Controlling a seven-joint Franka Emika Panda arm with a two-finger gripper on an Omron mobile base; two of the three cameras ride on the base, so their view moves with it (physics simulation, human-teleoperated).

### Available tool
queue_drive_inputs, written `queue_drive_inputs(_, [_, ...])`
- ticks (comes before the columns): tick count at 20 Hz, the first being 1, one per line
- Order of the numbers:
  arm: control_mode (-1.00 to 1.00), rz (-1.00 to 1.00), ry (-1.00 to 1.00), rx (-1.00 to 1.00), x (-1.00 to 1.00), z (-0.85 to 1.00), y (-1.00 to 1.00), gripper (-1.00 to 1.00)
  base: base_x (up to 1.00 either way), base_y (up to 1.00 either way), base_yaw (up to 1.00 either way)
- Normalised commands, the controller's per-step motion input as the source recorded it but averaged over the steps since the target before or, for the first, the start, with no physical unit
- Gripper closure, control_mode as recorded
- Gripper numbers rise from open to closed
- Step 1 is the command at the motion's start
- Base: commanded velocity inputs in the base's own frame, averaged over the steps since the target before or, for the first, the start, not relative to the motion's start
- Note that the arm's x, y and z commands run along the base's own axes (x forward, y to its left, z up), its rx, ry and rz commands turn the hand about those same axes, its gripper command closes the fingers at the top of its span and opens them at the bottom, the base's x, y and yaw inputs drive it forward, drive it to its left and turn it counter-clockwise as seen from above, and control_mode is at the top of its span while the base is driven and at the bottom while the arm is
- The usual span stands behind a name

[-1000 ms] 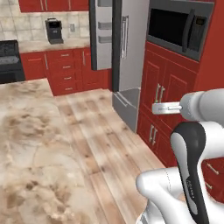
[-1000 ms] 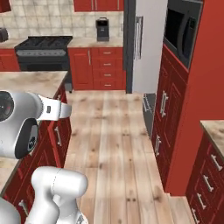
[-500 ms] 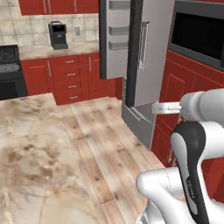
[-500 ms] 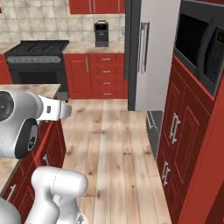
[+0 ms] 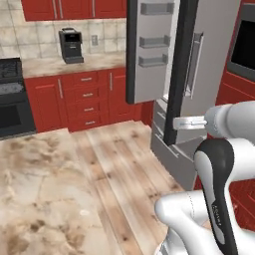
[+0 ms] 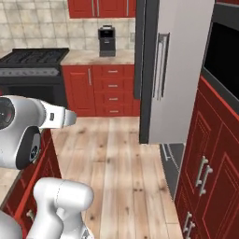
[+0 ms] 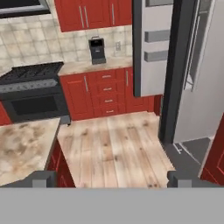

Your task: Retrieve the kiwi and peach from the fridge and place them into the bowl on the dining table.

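Red cabinets (image 6: 105, 88) are lining the far wall under a marble counter (image 5: 74, 64), where a black coffee machine (image 5: 71, 46) is sitting beside a black stove (image 6: 32, 58). Pale wooden floorboards (image 6: 116, 163) are running toward the fridge (image 6: 175, 79), which is standing on the right with its left door (image 5: 152, 50) swung open, showing grey door shelves on its inner face. Nearer to me, the dining table (image 5: 40, 199) is spreading its veined beige top across the lower left of the left base view. The gripper (image 7: 111, 179) is hanging in open air above the floor, its two dark fingertips (image 7: 41, 179) spread as wide as they go, holding nothing and touching nothing, pointing toward the far red cabinets.
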Motion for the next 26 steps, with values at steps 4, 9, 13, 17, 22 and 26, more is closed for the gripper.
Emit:
queue_drive_inputs(4, [1.0, 0.0, 0.0, 0.0, 0.0, 0.0, 0.0, -1.0, 1.0, 0.01, 0.0])
queue_drive_inputs(9, [1.0, 0.0, 0.0, 0.0, 0.0, 0.0, 0.0, -1.0, 0.99, 0.0, -0.11])
queue_drive_inputs(13, [1.0, 0.0, 0.0, 0.0, 0.0, 0.0, 0.0, -1.0, 0.92, 0.0, -0.25])
queue_drive_inputs(17, [1.0, 0.0, 0.0, 0.0, 0.0, 0.0, 0.0, -1.0, 0.91, 0.01, -0.25])
queue_drive_inputs(22, [1.0, 0.0, 0.0, 0.0, 0.0, 0.0, 0.0, -1.0, 0.81, 0.07, -0.21])
queue_drive_inputs(26, [1.0, 0.0, 0.0, 0.0, 0.0, 0.0, 0.0, -1.0, 0.58, 0.02, -0.21])
